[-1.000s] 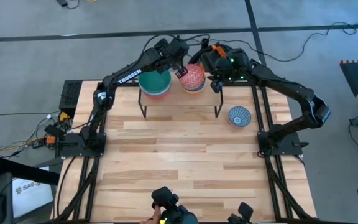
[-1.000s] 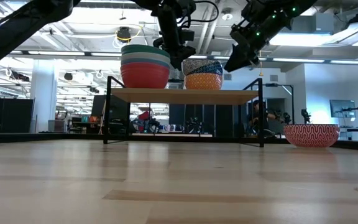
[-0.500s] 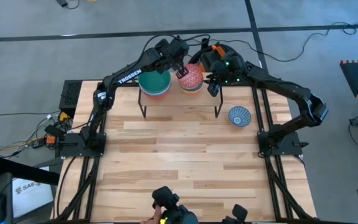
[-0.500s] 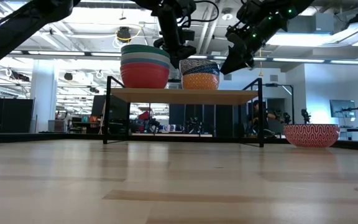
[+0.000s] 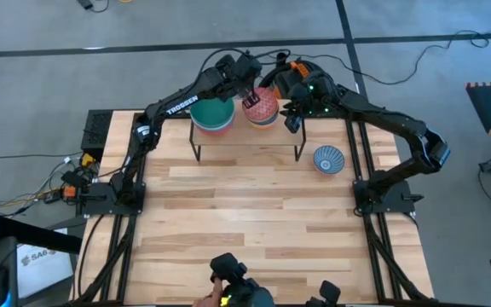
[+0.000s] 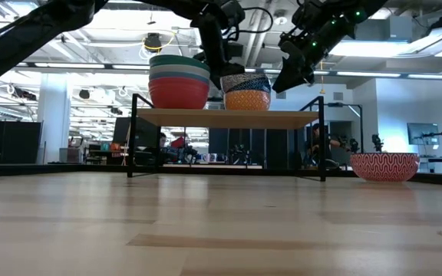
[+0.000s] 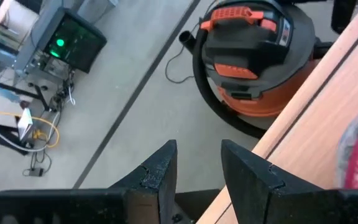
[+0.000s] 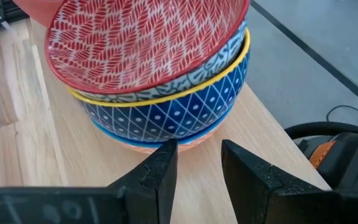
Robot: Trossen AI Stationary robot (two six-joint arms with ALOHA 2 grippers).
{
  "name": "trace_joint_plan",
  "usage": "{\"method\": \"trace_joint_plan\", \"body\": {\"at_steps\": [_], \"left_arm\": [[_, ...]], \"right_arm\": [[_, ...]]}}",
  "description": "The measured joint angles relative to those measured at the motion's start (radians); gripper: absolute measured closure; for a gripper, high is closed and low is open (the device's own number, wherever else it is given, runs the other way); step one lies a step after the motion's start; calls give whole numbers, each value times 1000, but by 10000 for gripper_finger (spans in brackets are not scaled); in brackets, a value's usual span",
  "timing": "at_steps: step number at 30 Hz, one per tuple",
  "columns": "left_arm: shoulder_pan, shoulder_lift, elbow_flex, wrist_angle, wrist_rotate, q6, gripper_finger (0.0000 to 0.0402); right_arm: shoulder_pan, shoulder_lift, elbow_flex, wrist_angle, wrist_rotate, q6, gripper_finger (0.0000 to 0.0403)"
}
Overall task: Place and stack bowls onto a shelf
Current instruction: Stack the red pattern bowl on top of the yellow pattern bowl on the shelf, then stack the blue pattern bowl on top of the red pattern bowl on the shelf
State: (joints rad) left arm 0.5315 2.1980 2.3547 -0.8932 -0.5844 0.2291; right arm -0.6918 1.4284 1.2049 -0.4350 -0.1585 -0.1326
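Note:
The shelf (image 5: 245, 138) (image 6: 229, 118) stands at the table's far edge and carries two stacks of bowls. The left stack (image 5: 212, 113) (image 6: 179, 83) has a teal-green bowl on top and an orange-red one at the bottom. The right stack (image 6: 248, 90) is topped by the pink-red patterned bowl (image 5: 262, 104) (image 8: 142, 37), which sits tilted. My left gripper (image 5: 247, 92) (image 7: 199, 155) hovers at that stack's far-left rim, open by a narrow gap and holding nothing. My right gripper (image 5: 291, 119) (image 8: 199, 152), also narrowly open, points at the stack's base from the right. A blue-and-white bowl (image 5: 329, 159) (image 6: 384, 165) rests on the table.
An orange-and-black shop vacuum (image 7: 247, 56) sits on the floor just beyond the table's far edge. The shelf's black legs (image 6: 322, 138) stand near the blue-and-white bowl. The wide wooden table (image 5: 245, 230) stretches toward the near edge.
My right gripper has moved toward the table's left, closing in on the right stack, and that stack now sits slightly farther left on the shelf. My left arm has swung a little toward the table's right above the same stack.

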Motion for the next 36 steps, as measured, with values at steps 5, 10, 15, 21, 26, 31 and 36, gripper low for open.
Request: {"method": "trace_joint_plan", "body": {"at_steps": [5,10,15,21,26,31,36], "left_arm": [[-9,-19,1,-4,-4,2,290],[-27,-49,1,9,-4,-6,290],[-47,-102,-1,12,37,-60,290],[-85,-161,-2,11,132,-174,290],[-143,-184,-2,4,159,-217,290],[-224,-184,-2,-21,160,-242,290],[-322,-184,-2,-40,153,-270,290]], "right_arm": [[4,-7,0,-15,2,2,251],[3,-59,0,-46,5,39,251],[-5,-158,1,-101,7,109,251],[4,-272,1,-264,11,214,251],[50,-356,0,-391,94,299,251],[125,-437,0,-538,186,427,251],[219,-471,0,-713,291,569,251]]}}
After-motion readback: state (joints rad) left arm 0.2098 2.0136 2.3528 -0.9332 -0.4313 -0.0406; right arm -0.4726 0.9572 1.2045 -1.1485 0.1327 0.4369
